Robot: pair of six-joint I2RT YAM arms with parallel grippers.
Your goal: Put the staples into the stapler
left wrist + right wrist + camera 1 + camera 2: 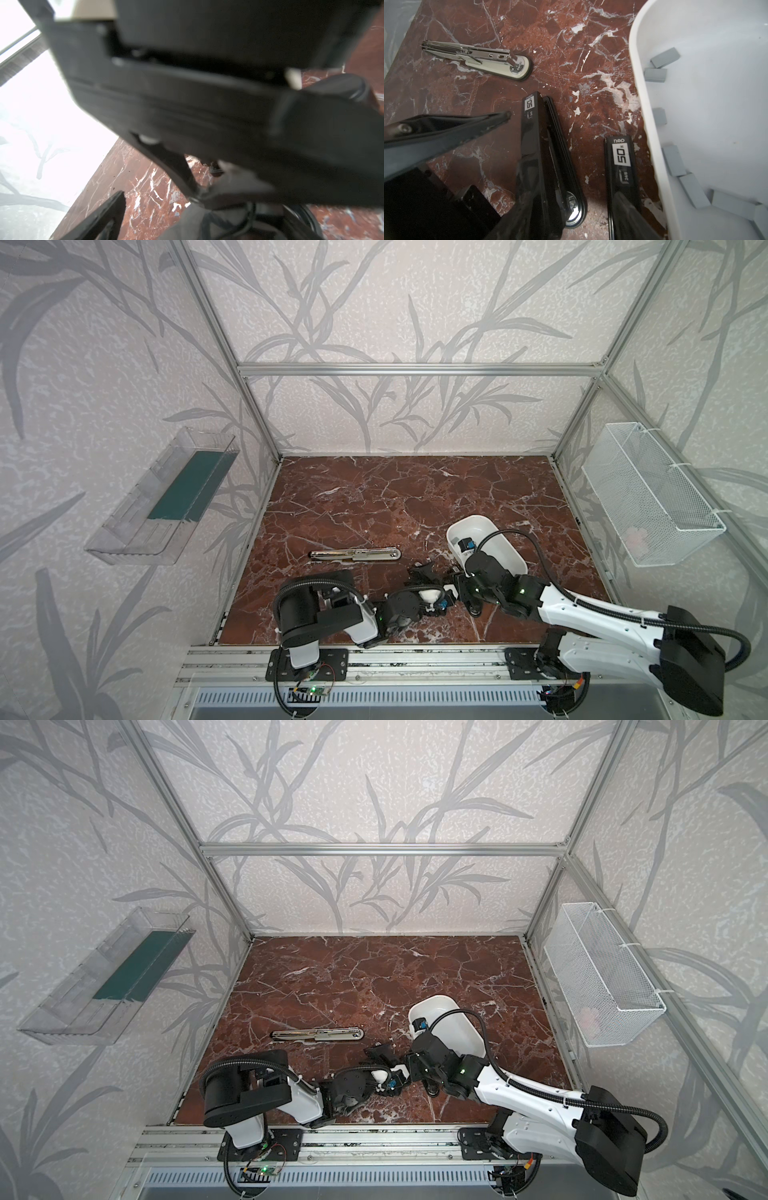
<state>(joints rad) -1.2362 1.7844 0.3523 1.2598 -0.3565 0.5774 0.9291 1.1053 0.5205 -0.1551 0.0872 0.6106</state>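
Observation:
Several grey staples (664, 58) lie in a white bin (645, 116) at the right. A silver stapler (355, 555) with a cream base lies opened out flat on the marble, also seen in the right wrist view (483, 56). Two black stapler bodies marked "50" (546, 155) (623, 170) lie beside the bin. My right gripper (575, 182) hangs over them, jaws apart, part of one black stapler between them. My left gripper (422, 570) is open just left of it, holding nothing; one finger (467, 124) reaches toward the black stapler. The right arm blocks most of the left wrist view.
A clear plastic shelf (166, 497) hangs on the left wall. A white wire basket (652, 497) hangs on the right wall. Aluminium frame posts bound the marble table (374, 497). The two wrists sit close together near the front middle.

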